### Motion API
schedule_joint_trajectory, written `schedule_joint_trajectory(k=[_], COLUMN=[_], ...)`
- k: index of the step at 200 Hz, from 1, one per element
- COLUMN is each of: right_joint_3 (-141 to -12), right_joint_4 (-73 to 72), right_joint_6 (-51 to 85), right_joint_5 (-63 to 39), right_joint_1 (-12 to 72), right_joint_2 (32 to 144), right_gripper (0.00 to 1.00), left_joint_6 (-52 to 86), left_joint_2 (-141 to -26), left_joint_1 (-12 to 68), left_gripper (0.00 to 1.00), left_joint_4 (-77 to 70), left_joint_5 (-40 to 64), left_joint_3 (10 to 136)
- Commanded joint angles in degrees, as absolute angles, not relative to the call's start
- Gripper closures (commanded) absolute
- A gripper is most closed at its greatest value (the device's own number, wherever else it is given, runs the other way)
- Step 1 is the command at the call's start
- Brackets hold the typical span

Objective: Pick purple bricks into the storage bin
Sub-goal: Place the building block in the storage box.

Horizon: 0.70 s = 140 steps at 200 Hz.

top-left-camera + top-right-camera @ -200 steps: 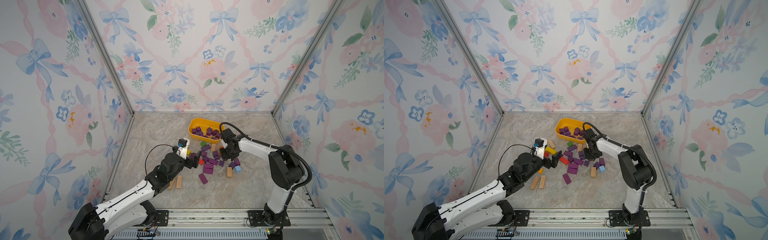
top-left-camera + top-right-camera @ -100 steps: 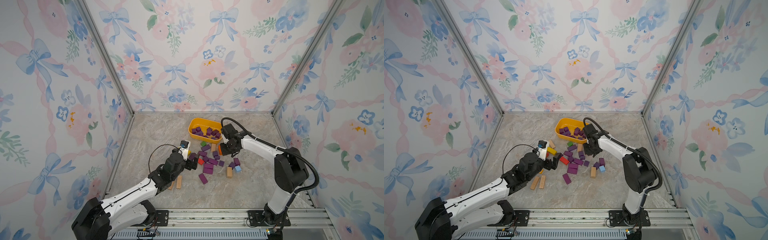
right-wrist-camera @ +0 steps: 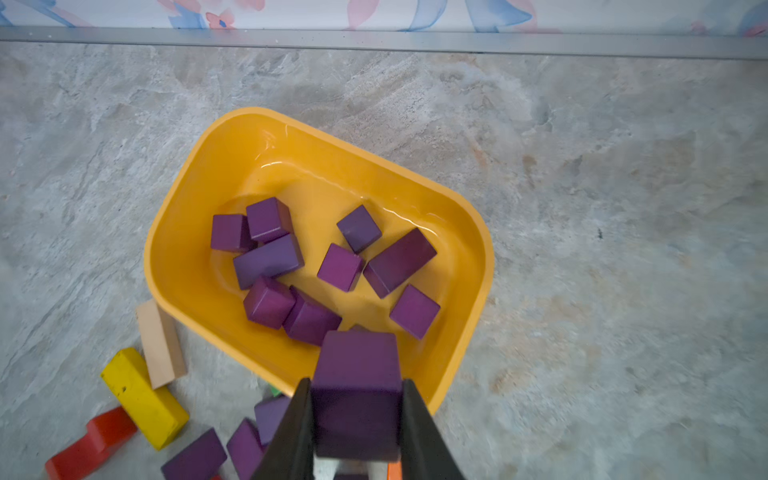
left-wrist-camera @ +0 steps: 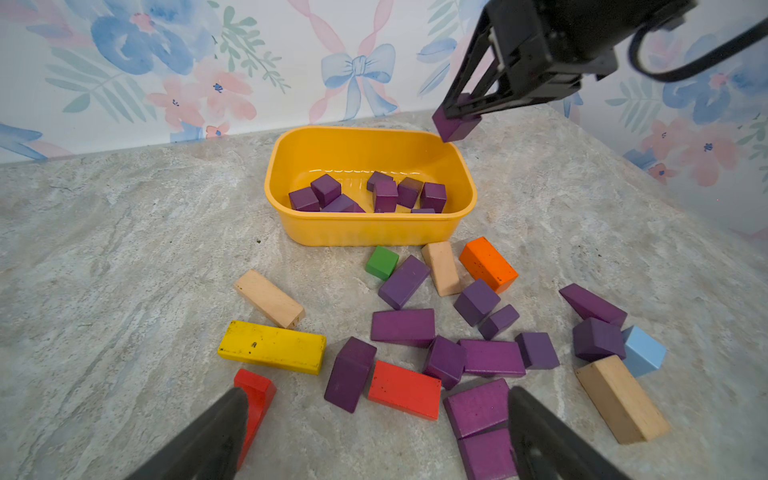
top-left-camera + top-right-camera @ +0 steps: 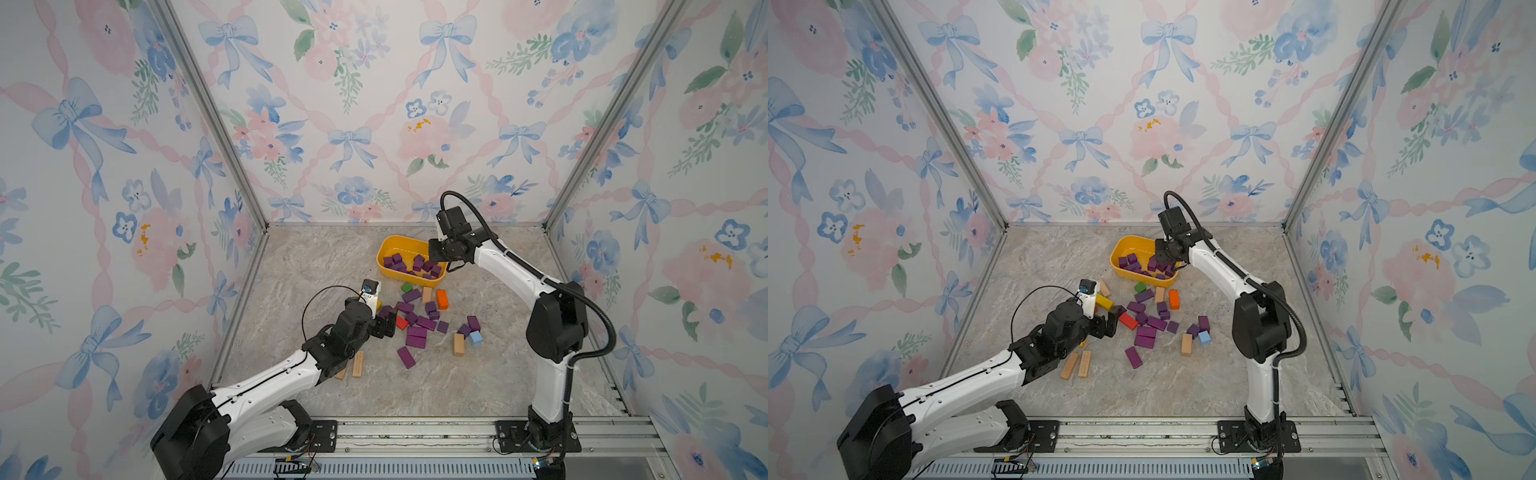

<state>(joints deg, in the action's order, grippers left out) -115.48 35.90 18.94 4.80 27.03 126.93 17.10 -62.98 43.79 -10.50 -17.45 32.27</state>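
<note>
Above the right end of the storage bin [image 5: 384, 254], right gripper [image 3: 357, 399] with fingers clamped on one purple brick [image 3: 357, 365]. Looks near cubic, so no long axis to tell. Sits square between the two black fingers, over the rim and clear of everything inside.

Toward the back wall, yellow bin flat on the grey marbled surface [image 5: 316, 266]. Long axis side to side in both top views, right end a little nearer the arm bases. Inside, some nine purple bricks [image 3: 268, 259], mostly cubes, lying flat, with one longer bar [image 3: 399, 262] slanted across the bin's long axis.

Just in front of the bin, loose purple blocks [image 4: 403, 326] scattered among a red block [image 4: 405, 388], yellow bar [image 4: 272, 347], orange block [image 4: 488, 264], green cube [image 4: 382, 262], pale blue cube [image 4: 644, 351] and tan bars [image 4: 270, 297]. Long axes at all angles. One purple bar [image 5: 406, 357] apart from the rest, nearest the arm bases, long axis roughly front to back, slightly slanted.

At the left edge of the scatter, left gripper [image 4: 376, 395] well above the surface, fingers wide apart and empty, pointing toward the bin.
</note>
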Motion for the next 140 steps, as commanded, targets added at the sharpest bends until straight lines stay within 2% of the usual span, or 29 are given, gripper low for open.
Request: schedule_joint_trajectory(k=[1,13,51,71,119,127,135,140], right_joint_3=[-122.35,-125.30,-124.91,-119.09,-93.39,-89.95,-86.38,-83.82], right_joint_4=[37.21,37.57,35.60,34.05,24.50,24.06,23.19,22.21], right_joint_6=[21.10,21.92,19.31,18.37,16.05,15.68,15.37,15.25], right_joint_5=[2.62,1.40,0.53,2.03,6.85,7.19,7.21,6.48], right_joint_1=[25.46,24.78,24.54,24.87,28.40,28.97,29.34,29.45], right_joint_2=[133.93,136.25,135.12,130.24,109.43,106.16,102.83,100.93], right_gripper=[0.69,0.54,0.29,0.24,0.12,0.09,0.01,0.03], left_joint_6=[18.03,17.93,17.60,16.85,17.05,17.05,17.05,17.02], left_joint_2=[-64.49,-65.16,-66.94,-68.04,-71.04,-71.48,-71.97,-72.30], left_joint_1=[43.24,43.18,42.77,42.17,39.06,38.84,38.53,38.46], left_gripper=[0.02,0.02,0.02,0.02,0.02,0.02,0.02,0.02], left_joint_4=[-10.15,-10.11,-10.02,-9.20,-6.68,-6.38,-6.36,-6.27], left_joint_5=[-18.27,-17.99,-17.14,-16.10,-13.55,-13.34,-13.23,-13.19], left_joint_3=[34.75,35.09,35.53,35.88,36.20,36.13,35.89,35.80])
